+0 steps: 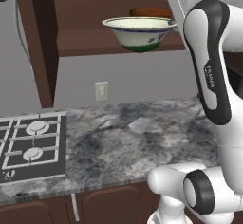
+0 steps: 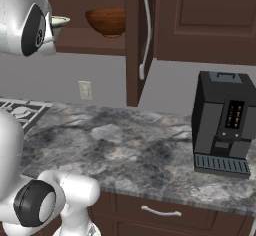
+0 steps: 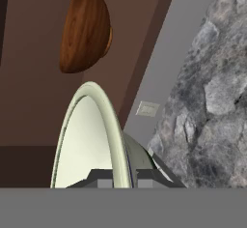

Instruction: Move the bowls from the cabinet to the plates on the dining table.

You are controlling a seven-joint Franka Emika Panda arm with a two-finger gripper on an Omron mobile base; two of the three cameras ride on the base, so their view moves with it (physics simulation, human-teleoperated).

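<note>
My gripper is shut on the rim of the cream-white bowl, which is green outside only around the base. One fingertip lies inside the rim and the other outside. The bowl hangs level at the front edge of the cabinet shelf, partly past it. The reddish-brown wooden bowl stands on the same shelf behind it and also appears in the hand view. The cabinet door with its long silver handle stands open. The plates and the dining table are out of view.
Below the cabinet lies a grey stone counter with a gas hob at its left and a black coffee machine at its right. A wall socket sits under the shelf. The other open door hangs to the left.
</note>
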